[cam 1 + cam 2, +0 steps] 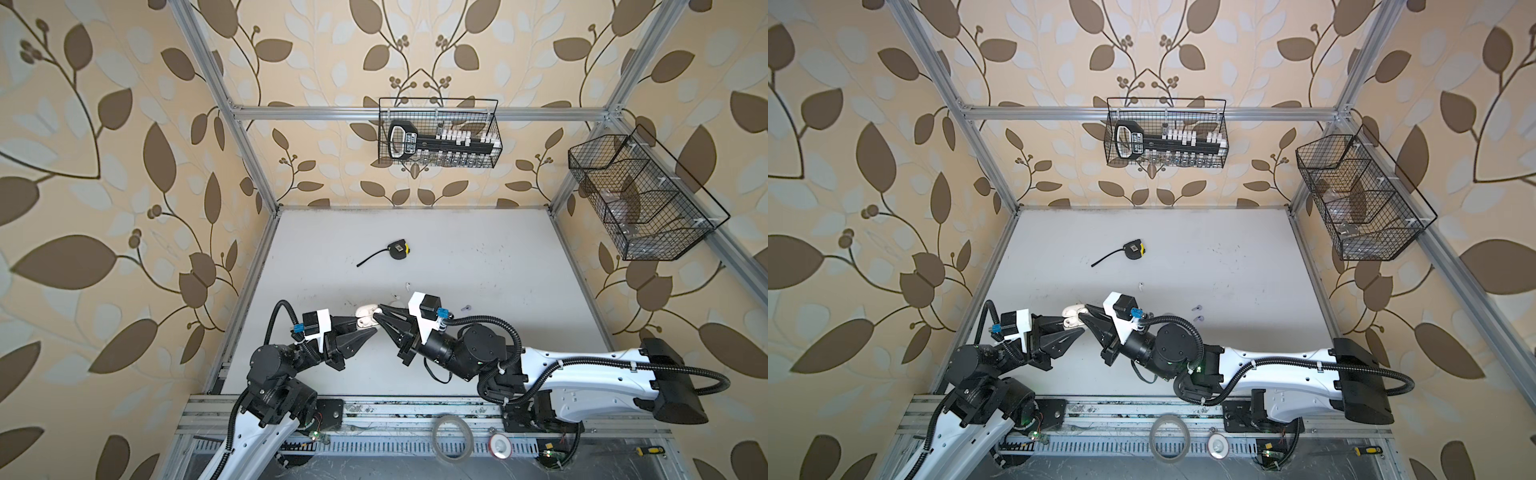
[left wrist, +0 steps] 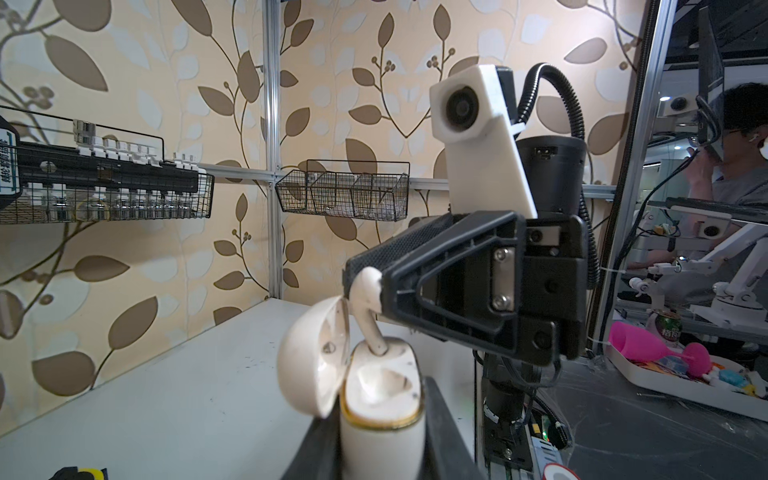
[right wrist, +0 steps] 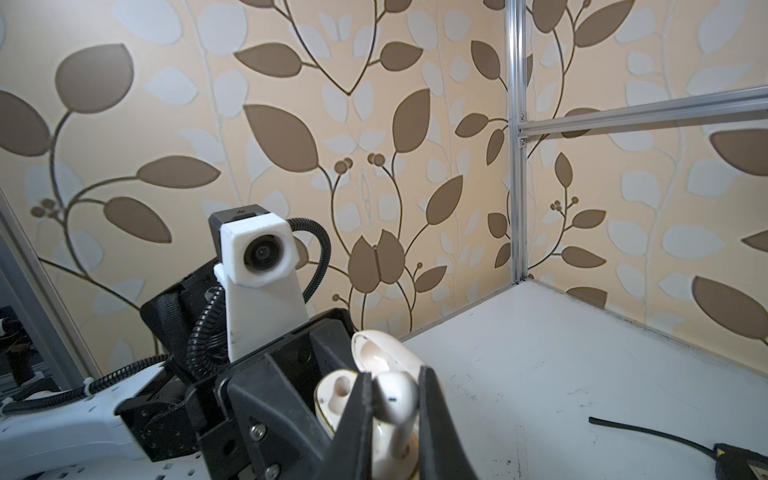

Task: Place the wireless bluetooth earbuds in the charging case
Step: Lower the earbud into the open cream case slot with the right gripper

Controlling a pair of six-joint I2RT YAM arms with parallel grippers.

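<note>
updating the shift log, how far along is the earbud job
Done: the cream oval charging case is open-lidded, clamped in the left gripper. In hand: the right gripper holds a cream short-stemmed earbud, with its stem tip entering one socket but not seated. Left: the second socket is empty. A white bud and a lavender bud lie loose on the white table.

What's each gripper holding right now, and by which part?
Left gripper clamps the open charging case by its lower body. Right gripper pinches a cream earbud by its head, stem tip in the case socket.
</note>
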